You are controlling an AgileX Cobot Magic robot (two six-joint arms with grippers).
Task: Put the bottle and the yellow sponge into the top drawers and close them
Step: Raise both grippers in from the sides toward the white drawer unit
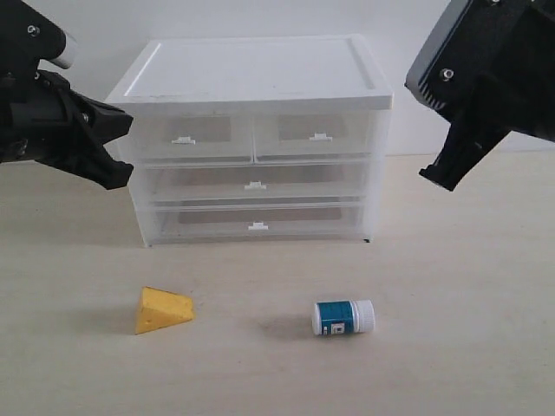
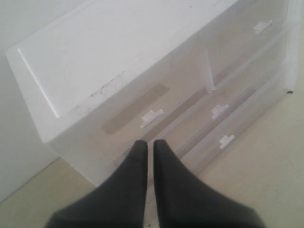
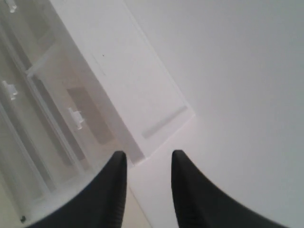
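The bottle [image 1: 343,317] is found lying on its side on the tabletop [image 1: 451,347], out in front of the cabinet [image 1: 251,74] and toward its right half. The yellow sponge [image 1: 162,310] is parked in front of the cabinet too, toward its left half, well apart from the bottle. Neither one is gripped or touched.

The top drawers [image 1: 184,139] are both seen pushed in flush, so nothing can be dropped in until they're pulled out.

The left claw [image 2: 149,145] is held off the cabinet's left side at about top-drawer height. Its fingers are nearly pressed together with only a sliver of gap, and nothing is held. The right claw [image 3: 148,159] is hung up by the cabinet's upper right corner, fingers parted a moderate way, also empty.

So the opening step is probably what's in hand, with no drawer opened yet. For the next move, the small tab handle [image 2: 151,118] of the left top drawer would likely need to be hooked or pinched and drawn straight out from the cabinet. Care is called for, since a tab that small could easily be slipped off.
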